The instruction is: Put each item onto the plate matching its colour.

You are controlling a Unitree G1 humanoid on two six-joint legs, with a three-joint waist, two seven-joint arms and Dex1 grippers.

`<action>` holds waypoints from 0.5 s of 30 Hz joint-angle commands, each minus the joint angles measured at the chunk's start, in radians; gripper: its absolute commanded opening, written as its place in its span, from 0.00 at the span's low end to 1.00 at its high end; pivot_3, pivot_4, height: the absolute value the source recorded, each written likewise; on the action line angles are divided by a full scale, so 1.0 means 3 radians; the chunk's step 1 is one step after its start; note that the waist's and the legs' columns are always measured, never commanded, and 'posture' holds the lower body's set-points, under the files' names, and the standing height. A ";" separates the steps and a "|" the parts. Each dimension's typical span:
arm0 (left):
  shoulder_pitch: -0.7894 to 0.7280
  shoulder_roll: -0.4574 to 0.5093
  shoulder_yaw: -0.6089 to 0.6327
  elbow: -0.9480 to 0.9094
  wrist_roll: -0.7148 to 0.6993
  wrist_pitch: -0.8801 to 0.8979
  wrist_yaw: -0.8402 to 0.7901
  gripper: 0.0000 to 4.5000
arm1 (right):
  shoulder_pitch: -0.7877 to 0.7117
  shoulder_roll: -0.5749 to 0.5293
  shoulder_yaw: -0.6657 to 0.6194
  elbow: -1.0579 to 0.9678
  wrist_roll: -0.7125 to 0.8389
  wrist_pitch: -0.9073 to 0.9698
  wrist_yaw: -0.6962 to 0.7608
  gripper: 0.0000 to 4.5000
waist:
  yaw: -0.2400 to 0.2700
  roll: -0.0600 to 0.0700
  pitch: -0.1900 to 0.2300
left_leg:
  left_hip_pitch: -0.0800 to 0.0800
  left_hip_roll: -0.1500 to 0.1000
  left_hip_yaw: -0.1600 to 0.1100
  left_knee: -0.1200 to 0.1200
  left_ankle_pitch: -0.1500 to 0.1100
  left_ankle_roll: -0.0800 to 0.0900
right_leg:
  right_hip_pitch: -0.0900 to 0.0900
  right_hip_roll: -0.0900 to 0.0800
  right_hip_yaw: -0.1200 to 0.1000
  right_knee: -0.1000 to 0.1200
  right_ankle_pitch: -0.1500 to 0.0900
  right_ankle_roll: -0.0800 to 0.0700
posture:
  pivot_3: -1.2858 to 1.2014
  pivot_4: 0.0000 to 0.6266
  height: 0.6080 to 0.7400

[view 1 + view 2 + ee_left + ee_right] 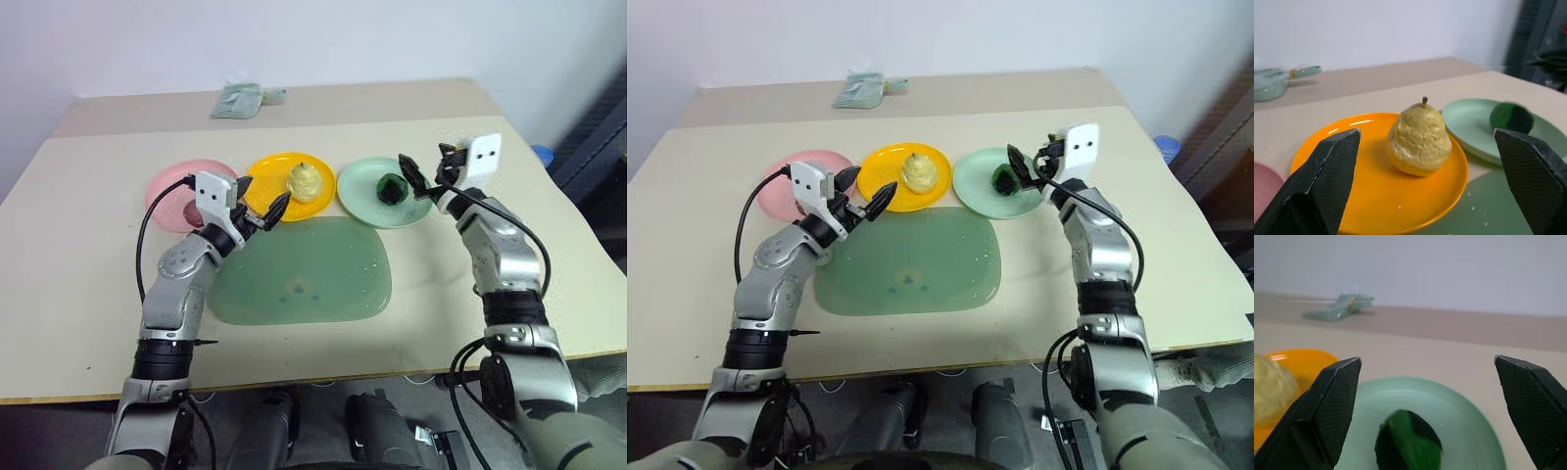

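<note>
The right claw hangs with its fingers spread wide and empty, just right of the green-and-black ball, which sits on the mint green plate — its matching colour, so that item looks placed. The left claw, fingers equally apart and holding nothing, hovers at the near-left edge of the orange-yellow plate, where the pale yellow pear shape stands upright, also matched. The pink plate lies far left on the tabletop, partly behind the left arm; what it carries I cannot tell. The translucent green mat lies nearer, bare.
</note>
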 commanded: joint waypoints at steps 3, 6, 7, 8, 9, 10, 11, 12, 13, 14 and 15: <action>-0.0007 0.0049 -0.0002 -0.0041 0.0009 -0.0031 -0.0069 1.00 | 0.0485 -0.0035 -0.0018 -0.1202 0.0162 0.0578 -0.0190 0.99 | -0.0008 0.0000 0.0000 | 0.0000 0.0000 0.0000 -0.0001 -0.0001 0.0001 | -0.0001 0.0001 0.0000 0.0000 0.0000 0.0000 | 0.52 0.24 1.00; 0.0094 0.0101 -0.0046 -0.0073 0.0020 -0.0129 -0.0212 1.00 | 0.0871 -0.0143 -0.0023 -0.1594 0.0258 0.0752 -0.0045 0.99 | -0.0005 0.0001 -0.0001 | 0.0000 0.0000 0.0001 -0.0001 -0.0001 0.0001 | 0.0000 0.0001 0.0000 0.0000 0.0000 0.0000 | 0.52 0.24 1.00; 0.0122 0.0125 -0.0058 -0.0075 0.0021 -0.0132 -0.0258 1.00 | 0.1004 -0.0208 -0.0027 -0.1685 0.0285 0.0778 0.0049 0.99 | -0.0002 0.0001 -0.0001 | 0.0000 0.0000 0.0001 -0.0001 -0.0001 0.0001 | 0.0000 0.0001 0.0000 -0.0001 0.0000 0.0000 | 0.52 0.24 1.00; 0.0157 0.0172 -0.0072 -0.0088 0.0031 -0.0141 -0.0321 1.00 | 0.1160 -0.0294 -0.0014 -0.1779 0.0262 0.0762 0.0144 0.99 | 0.0000 0.0001 -0.0001 | 0.0000 0.0000 0.0001 -0.0001 -0.0001 0.0001 | 0.0001 0.0000 0.0000 -0.0002 0.0000 0.0000 | 0.52 0.24 1.00; 0.0185 0.0229 -0.0093 -0.0101 0.0050 -0.0169 -0.0394 1.00 | 0.1311 -0.0383 -0.0001 -0.1848 0.0207 0.0696 0.0234 0.99 | 0.0003 0.0001 -0.0001 | 0.0000 0.0000 0.0001 0.0000 -0.0001 0.0002 | 0.0002 0.0000 0.0000 -0.0002 0.0000 0.0000 | 0.52 0.24 1.00; 0.0215 0.0287 -0.0108 -0.0130 0.0077 -0.0212 -0.0455 1.00 | 0.1495 -0.0481 -0.0018 -0.1916 0.0179 0.0636 0.0343 0.99 | 0.0016 0.0001 -0.0001 | 0.0000 0.0000 0.0001 0.0000 -0.0001 0.0002 | 0.0003 0.0000 0.0000 -0.0003 0.0000 0.0000 | 0.52 0.24 1.00; 0.0239 0.0306 -0.0115 -0.0137 0.0066 -0.0204 -0.0491 1.00 | 0.1661 -0.0556 -0.0075 -0.1928 0.0190 0.0567 0.0457 0.99 | 0.0030 0.0001 -0.0001 | 0.0000 0.0000 0.0001 0.0001 -0.0001 0.0002 | 0.0003 0.0000 0.0000 -0.0003 0.0000 0.0000 | 0.52 0.24 1.00; 0.0268 0.0359 -0.0117 -0.0141 0.0070 -0.0186 -0.0536 1.00 | 0.1823 -0.0602 -0.0158 -0.1956 0.0228 0.0524 0.0527 0.99 | 0.0045 0.0001 -0.0001 | 0.0001 0.0000 0.0001 0.0001 -0.0002 0.0003 | 0.0004 0.0000 -0.0001 -0.0004 -0.0001 0.0000 | 0.52 0.24 1.00; 0.0316 0.0431 -0.0081 -0.0174 0.0022 -0.0152 -0.0615 1.00 | 0.1996 -0.0639 -0.0249 -0.2029 0.0275 0.0505 0.0576 0.99 | 0.0058 0.0001 -0.0001 | 0.0002 0.0000 0.0001 0.0000 -0.0002 0.0003 | 0.0005 0.0000 -0.0001 -0.0004 -0.0001 0.0000 | 0.52 0.24 1.00; 0.0363 0.0477 -0.0060 -0.0230 -0.0025 -0.0117 -0.0672 1.00 | 0.2134 -0.0668 -0.0346 -0.2070 0.0325 0.0480 0.0633 0.99 | 0.0064 0.0001 -0.0001 | 0.0002 0.0001 0.0001 0.0001 -0.0002 0.0003 | 0.0005 0.0000 -0.0001 -0.0004 -0.0001 0.0000 | 0.52 0.24 1.00; 0.0417 0.0529 -0.0025 -0.0296 -0.0066 -0.0100 -0.0723 1.00 | 0.2241 -0.0677 -0.0422 -0.2138 0.0374 0.0488 0.0659 0.99 | 0.0066 0.0001 -0.0001 | 0.0002 0.0001 0.0001 0.0001 -0.0002 0.0003 | 0.0005 0.0000 -0.0001 -0.0004 -0.0001 0.0000 | 0.52 0.24 1.00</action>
